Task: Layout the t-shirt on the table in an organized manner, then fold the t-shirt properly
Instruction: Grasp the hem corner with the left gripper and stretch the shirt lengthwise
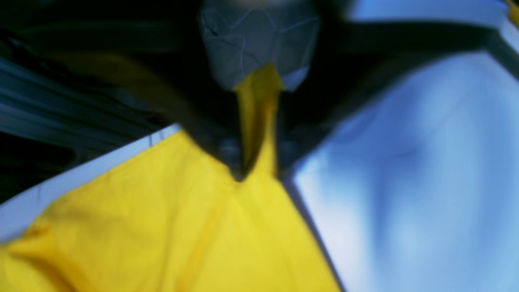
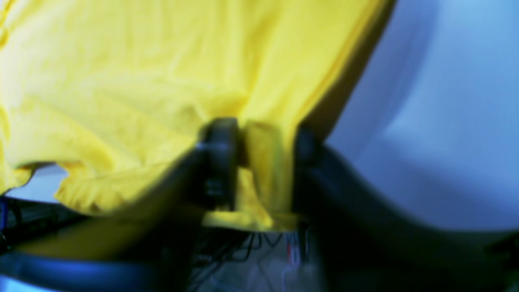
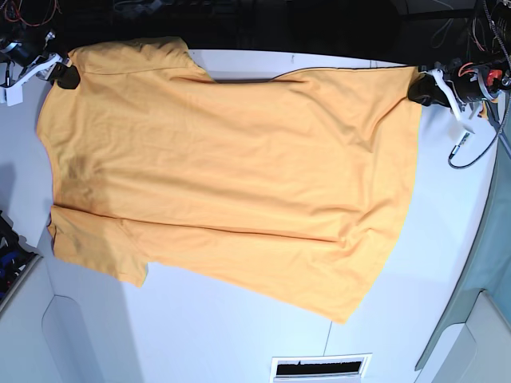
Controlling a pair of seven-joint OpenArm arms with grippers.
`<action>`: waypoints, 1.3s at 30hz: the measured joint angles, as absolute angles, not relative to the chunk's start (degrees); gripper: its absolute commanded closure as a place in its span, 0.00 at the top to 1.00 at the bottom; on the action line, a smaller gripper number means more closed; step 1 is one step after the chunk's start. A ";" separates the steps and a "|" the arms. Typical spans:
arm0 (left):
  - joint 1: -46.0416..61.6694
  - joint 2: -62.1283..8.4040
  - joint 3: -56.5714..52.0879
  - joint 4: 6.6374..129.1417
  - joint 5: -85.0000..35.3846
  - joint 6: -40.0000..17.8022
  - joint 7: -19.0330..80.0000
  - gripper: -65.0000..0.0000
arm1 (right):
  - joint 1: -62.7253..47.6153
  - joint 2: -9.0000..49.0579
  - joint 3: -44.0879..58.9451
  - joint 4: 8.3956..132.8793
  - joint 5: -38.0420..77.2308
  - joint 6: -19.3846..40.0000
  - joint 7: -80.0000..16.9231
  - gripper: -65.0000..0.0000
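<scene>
While both grippers pinch cloth, layout step in hand. Left gripper (image 1: 253,162) clamps t-shirt (image 3: 231,175) hem corner; right gripper (image 2: 263,162) clamps shoulder edge. Shirt spread across white table (image 3: 239,335), far edge lifted. Next probably: pull taut, lower flat, release.

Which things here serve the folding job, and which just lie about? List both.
Job:
- large orange-yellow cotton t-shirt
- wide white tabletop
- left claw, shut on the shirt
- right claw, gripping the shirt

Lying about:
- white slotted vent panel
- loose black cable
</scene>
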State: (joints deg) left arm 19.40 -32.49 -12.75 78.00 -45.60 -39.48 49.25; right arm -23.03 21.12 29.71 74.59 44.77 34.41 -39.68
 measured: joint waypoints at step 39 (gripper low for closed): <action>13.34 -32.84 -12.47 82.48 -47.20 -39.68 45.60 0.00 | -5.91 20.75 37.76 74.39 39.99 33.45 -44.75 0.23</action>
